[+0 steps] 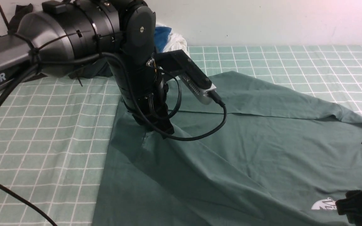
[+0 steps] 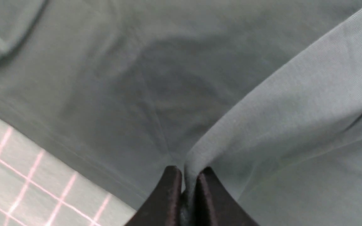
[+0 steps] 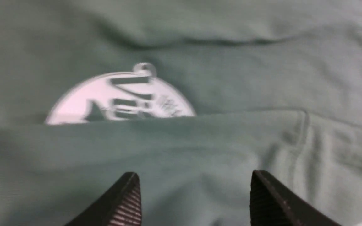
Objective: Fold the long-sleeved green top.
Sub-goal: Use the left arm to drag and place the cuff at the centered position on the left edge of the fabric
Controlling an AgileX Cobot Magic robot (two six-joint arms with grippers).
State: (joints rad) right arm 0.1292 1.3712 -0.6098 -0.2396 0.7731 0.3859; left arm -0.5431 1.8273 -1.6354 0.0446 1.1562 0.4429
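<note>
The green long-sleeved top (image 1: 247,147) lies spread over the checked cloth, filling the middle and right of the front view. My left gripper (image 1: 163,130) stands over its left part, shut on a pinch of the fabric that rises in a ridge from the jaws. In the left wrist view that fold (image 2: 189,175) sits squeezed between the two dark fingers. My right gripper (image 1: 361,205) is at the lower right edge, beside the white logo (image 1: 324,204). Its jaws (image 3: 195,183) stand wide open over a folded layer of the top (image 3: 181,150), with nothing between them; the logo (image 3: 121,100) is half covered by that layer.
A green checked cloth (image 1: 42,135) covers the table. A pile of dark, blue and white clothes (image 1: 165,39) lies at the back behind the left arm. The left arm's cable (image 1: 200,133) loops low over the top. A pale wall closes the far side.
</note>
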